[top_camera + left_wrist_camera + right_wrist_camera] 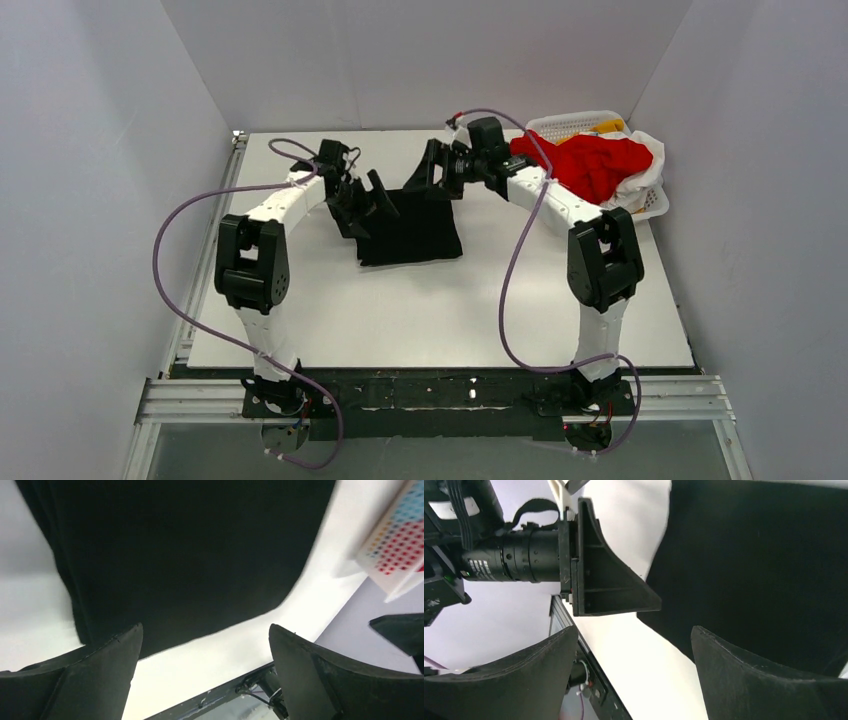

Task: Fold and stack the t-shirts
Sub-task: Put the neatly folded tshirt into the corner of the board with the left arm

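The black t-shirt (pixel 412 230) lies folded into a rough rectangle at the middle of the white table (pixel 440 320). My left gripper (pixel 376 195) hovers over its back left corner, open and empty. My right gripper (pixel 433 167) hovers over its back right corner, open and empty. In the left wrist view the black t-shirt (pixel 190 550) fills the upper part, beyond the spread fingers (pixel 115 665). In the right wrist view the black t-shirt (pixel 769 555) lies at the right, with the left gripper (pixel 609 580) opposite. The red t-shirt (pixel 598 165), a yellow one (pixel 607 127) and a white one (pixel 640 187) are heaped in the basket.
The white lattice basket (pixel 572 122) stands at the table's back right corner and also shows in the left wrist view (pixel 400 545). Grey walls close in the table on three sides. A black rail (pixel 430 390) runs along the near edge.
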Motion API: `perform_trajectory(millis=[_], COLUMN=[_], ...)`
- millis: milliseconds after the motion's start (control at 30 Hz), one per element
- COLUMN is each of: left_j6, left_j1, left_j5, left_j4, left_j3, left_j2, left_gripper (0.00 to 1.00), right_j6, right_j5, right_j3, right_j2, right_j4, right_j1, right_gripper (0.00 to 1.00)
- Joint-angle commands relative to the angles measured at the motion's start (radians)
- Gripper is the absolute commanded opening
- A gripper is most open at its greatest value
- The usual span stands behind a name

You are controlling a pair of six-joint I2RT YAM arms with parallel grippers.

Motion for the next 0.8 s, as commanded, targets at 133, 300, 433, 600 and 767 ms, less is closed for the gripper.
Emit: perform_trajectory(millis=[133, 300, 433, 600, 767], left_j6=[-0.058, -0.025, 0.015, 0.072, 0.080], left_j1=[-0.024, -0.023, -0.020, -0.020, -0.010], left_j5=[0.009, -0.027, -0.090, -0.118, -0.187], left_j4=[0.019, -0.002, -0.045, -0.129, -0.043], left_j3=[-0.205, -0.295, -0.316, -0.253, -0.314], left_j2=[0.101, 0.069, 0.003, -0.094, -0.219], left_gripper=[0.98, 0.98, 0.98, 0.98, 0.98], right_j6=[0.073, 0.068, 0.058, -0.018, -0.066], right_j5=[0.003, 0.048, 0.062, 0.089, 0.227], right_j3=[-0.248, -0.355, -0.395, -0.357, -0.418], right_j2=[0.102, 0.128, 0.084, -0.067, -0.296], right_j4=[0.114, 0.131, 0.138, 0.073, 0.027], right_j1=[0.002, -0.020, -0.054, -0.066, -0.067], right_gripper=[0.92, 0.92, 0.92, 0.92, 0.93])
